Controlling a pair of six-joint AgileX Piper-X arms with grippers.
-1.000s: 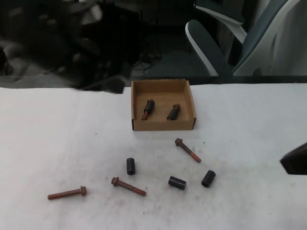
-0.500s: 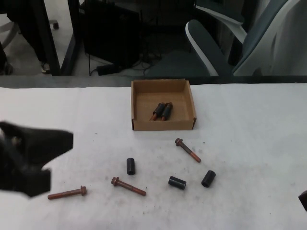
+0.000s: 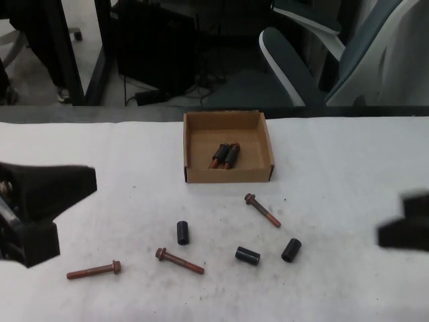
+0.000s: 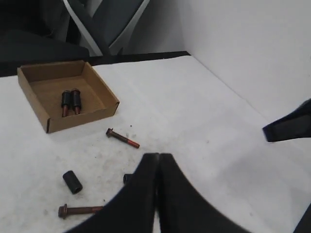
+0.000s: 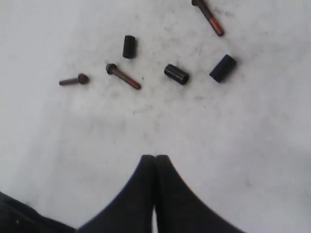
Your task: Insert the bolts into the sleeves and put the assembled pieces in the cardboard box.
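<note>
Left wrist view gives you the left gripper (image 4: 158,156) with its 2 fingers pressed flat together and nothing between them, held above the white bench (image 4: 204,107). Right wrist view tells you the same of the right gripper (image 5: 154,158): fingers clenched on each other and carrying nothing, over bare bench on the near side of the loose parts. In the high view the left arm (image 3: 40,201) shows at the left edge and the right arm (image 3: 405,228) at the right edge, both well apart from the parts. You will find the cardboard box (image 3: 228,176) toward the far side of the bench, about midway across. Inside it 2 assembled pieces (image 3: 224,155) lie side by side and touching (each a reddish bolt with a dark sleeve around its shank). In front of the box, 3 bolts lie loose. One bolt (image 3: 261,209) is nearest the box, a second bolt (image 3: 179,261) is closer to you, and a third bolt (image 3: 94,270) is farthest toward the left arm. There are 3 bare sleeves among them. One sleeve (image 3: 182,233) sits just beyond the second bolt. Another sleeve (image 3: 247,255) and a third sleeve (image 3: 291,250) sit near each other but apart, on the near side of the first bolt. No loose bolt touches a sleeve.
</note>
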